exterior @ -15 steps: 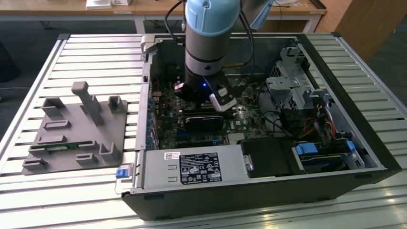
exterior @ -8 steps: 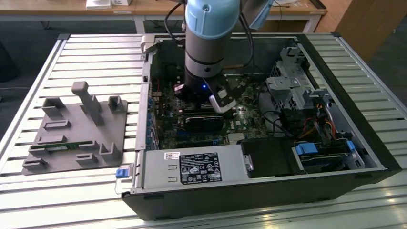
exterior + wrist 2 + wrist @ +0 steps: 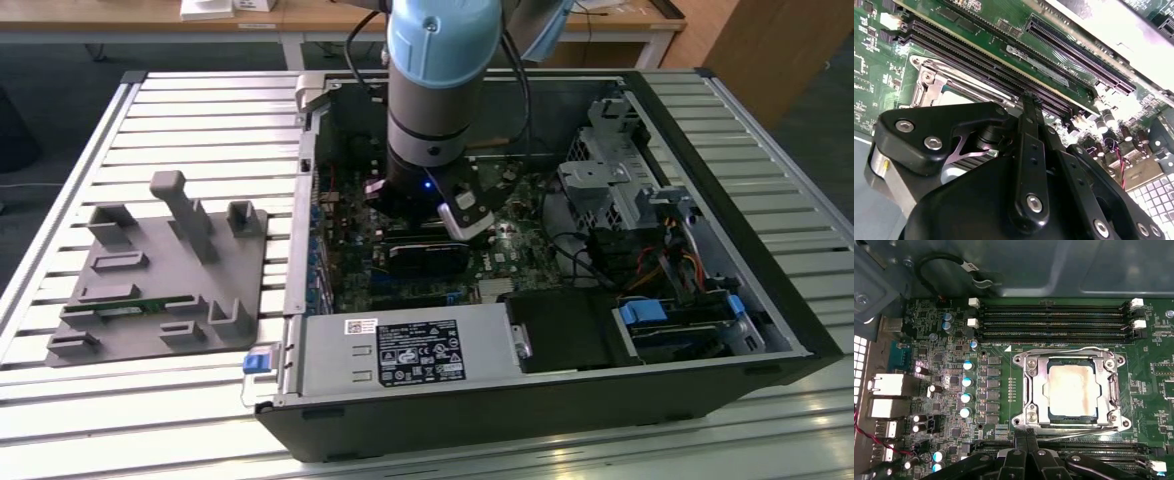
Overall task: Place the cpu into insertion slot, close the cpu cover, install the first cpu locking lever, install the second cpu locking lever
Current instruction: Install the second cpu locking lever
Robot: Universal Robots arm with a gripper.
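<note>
Exterior view: the arm's pincer (image 3: 430,205) reaches down inside the open computer case (image 3: 721,330), above the green motherboard (image 3: 514,262).

Second wrist view: its fingers (image 3: 1030,125) are pressed together, holding nothing.

First wrist view: just ahead of the fingertips, the cpu (image 3: 1072,390) sits in the insertion slot (image 3: 1072,417) with the cpu cover (image 3: 1037,390) down around it. A locking lever (image 3: 1074,425) lies nearest; a glancing push could slip off the thin wire and scrape the board.
</note>
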